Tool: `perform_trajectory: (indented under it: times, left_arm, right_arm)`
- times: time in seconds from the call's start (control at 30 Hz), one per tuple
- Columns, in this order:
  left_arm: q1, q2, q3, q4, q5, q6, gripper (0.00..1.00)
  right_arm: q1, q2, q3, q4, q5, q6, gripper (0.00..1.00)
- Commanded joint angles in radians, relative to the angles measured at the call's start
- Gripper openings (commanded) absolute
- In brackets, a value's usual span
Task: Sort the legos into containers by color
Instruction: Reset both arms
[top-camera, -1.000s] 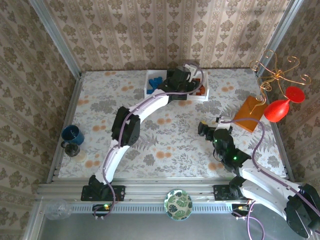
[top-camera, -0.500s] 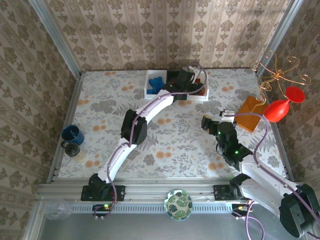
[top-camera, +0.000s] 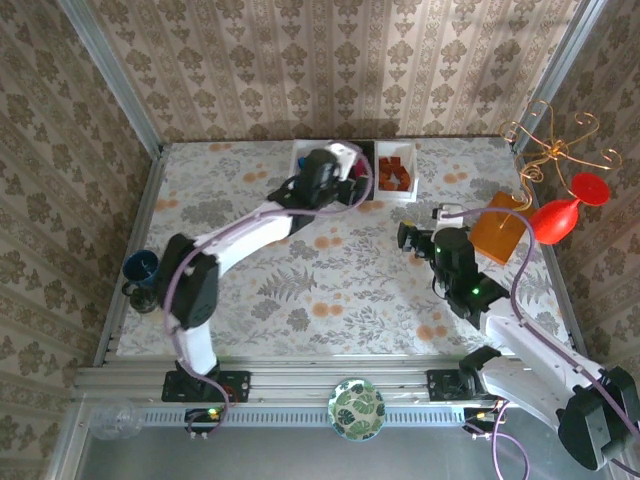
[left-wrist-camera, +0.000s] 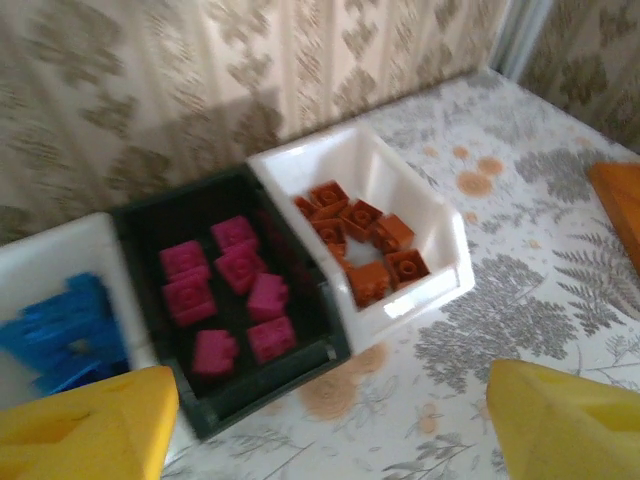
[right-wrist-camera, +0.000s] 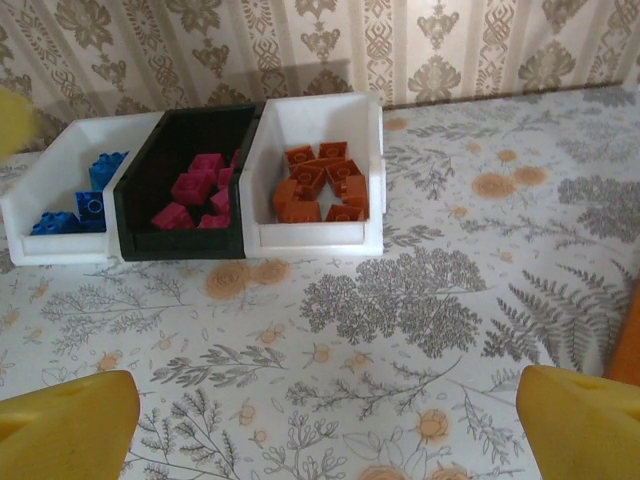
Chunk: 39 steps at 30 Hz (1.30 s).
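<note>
Three containers stand in a row at the back wall. The left white tray (right-wrist-camera: 60, 252) holds blue legos (right-wrist-camera: 75, 205). In the black tray (right-wrist-camera: 175, 243) lie magenta legos (right-wrist-camera: 195, 190). Brown-orange legos (right-wrist-camera: 320, 185) fill the right white tray (right-wrist-camera: 310, 237). My left gripper (top-camera: 333, 172) hovers over the black tray, covering most of it from above. In its wrist view the left gripper (left-wrist-camera: 330, 430) is open and empty, with the black tray (left-wrist-camera: 270, 378) just ahead. My right gripper (right-wrist-camera: 325, 425) is open and empty over bare table, well short of the trays.
A flat orange-brown block (top-camera: 497, 228) lies right of my right gripper (top-camera: 418, 238). Behind it are a red goblet (top-camera: 560, 215) and a gold wire stand (top-camera: 555, 150). A dark blue cup (top-camera: 145, 270) sits at the left edge. Walls close three sides.
My left arm swung left, carrying its gripper from over the right white tray to over the black tray, and its jaws opened wider. My right gripper shifted slightly.
</note>
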Motion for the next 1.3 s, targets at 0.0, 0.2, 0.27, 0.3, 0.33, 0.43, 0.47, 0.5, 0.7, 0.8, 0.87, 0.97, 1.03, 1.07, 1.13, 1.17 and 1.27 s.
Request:
perform_trajectory:
  times: [0.0,0.2,0.27,0.3,0.33,0.43,0.47,0.5,0.7,0.8,0.87,0.97,1.03,1.07,1.13,1.17,1.27]
  left_arm:
    - [0.063,-0.134,-0.252,0.249,-0.085,-0.014,0.84]
    - [0.191,-0.402,-0.619,0.331,-0.171,-0.038,0.90]
    - [0.234,-0.472,-0.706,0.320,-0.209,-0.033,0.92]
    - [0.256,-0.505,-0.751,0.318,-0.231,-0.026,0.94]
    - [0.275,-0.536,-0.790,0.319,-0.254,-0.024,0.98]
    - [0.365,-0.610,-0.877,0.319,-0.289,-0.010,1.00]
    - [0.389,-0.628,-0.890,0.310,-0.289,-0.006,1.00]
    - [0.415,-0.647,-0.902,0.298,-0.285,0.002,1.00]
    - [0.530,-0.660,-0.939,0.333,-0.203,0.046,1.00]
    - [0.564,-0.650,-0.930,0.337,-0.219,0.076,1.00]
    - [0.588,-0.637,-0.935,0.360,-0.228,0.098,1.00]
    - [0.641,-0.565,-0.942,0.426,-0.171,0.113,1.00]
    - [0.660,-0.490,-0.967,0.551,-0.106,0.165,1.00]
    - [0.659,-0.456,-0.975,0.601,-0.097,0.186,1.00]
    - [0.665,-0.380,-0.993,0.720,-0.107,0.199,1.00]
    - [0.673,-0.353,-0.988,0.724,-0.104,0.184,1.00]
    - [0.686,-0.242,-0.997,0.835,-0.070,0.187,1.00]
  right_arm:
    - [-0.004,0.020,0.067,-0.063,0.024,-0.085,0.99]
    - [-0.018,0.025,0.096,-0.078,0.138,-0.177,1.00]
    - [-0.037,0.027,0.078,-0.065,0.171,-0.195,1.00]
    - [-0.051,0.029,0.064,-0.051,0.187,-0.198,1.00]
    - [-0.066,0.033,0.047,-0.029,0.195,-0.202,1.00]
    - [-0.101,0.050,-0.025,0.104,0.199,-0.242,1.00]
    - [-0.109,0.056,-0.043,0.143,0.195,-0.250,1.00]
    - [-0.120,0.064,-0.062,0.182,0.188,-0.264,1.00]
    - [-0.190,0.145,-0.147,0.379,0.103,-0.307,1.00]
    - [-0.218,0.196,-0.149,0.417,0.053,-0.305,1.00]
    - [-0.230,0.237,-0.139,0.433,0.040,-0.300,1.00]
    - [-0.237,0.302,-0.130,0.487,0.027,-0.281,1.00]
    - [-0.241,0.361,-0.128,0.545,0.014,-0.288,1.00]
    - [-0.243,0.393,-0.124,0.568,0.006,-0.296,1.00]
    - [-0.250,0.456,-0.120,0.620,-0.016,-0.312,1.00]
    - [-0.255,0.486,-0.120,0.647,-0.029,-0.316,1.00]
    - [-0.264,0.544,-0.119,0.696,-0.069,-0.335,1.00]
